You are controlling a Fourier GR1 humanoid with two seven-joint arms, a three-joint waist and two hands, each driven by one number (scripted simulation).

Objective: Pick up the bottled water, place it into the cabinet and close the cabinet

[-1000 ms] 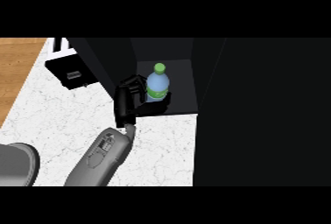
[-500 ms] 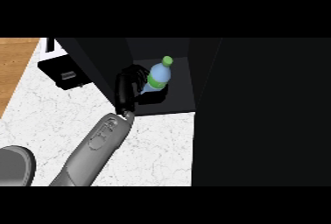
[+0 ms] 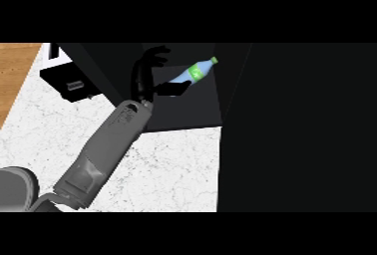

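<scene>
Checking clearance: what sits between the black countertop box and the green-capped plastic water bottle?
Head view: the black robot hand, inside the dark cabinet, open beside the green-capped water bottle.

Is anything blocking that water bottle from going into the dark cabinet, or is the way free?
Nothing visible blocks it. The clear plastic water bottle with the green label and cap is tilted, beside the open black left hand, and already shows against the dark cabinet's open interior. No other object shows there.

The white surface (image 3: 169, 164) looks like speckled, marbled stone with a matt finish. A brown wooden strip (image 3: 16, 74) lies far left. The clear plastic water bottle (image 3: 193, 73) with green label looks glossy; the dark cabinet (image 3: 184, 107) matt.
</scene>
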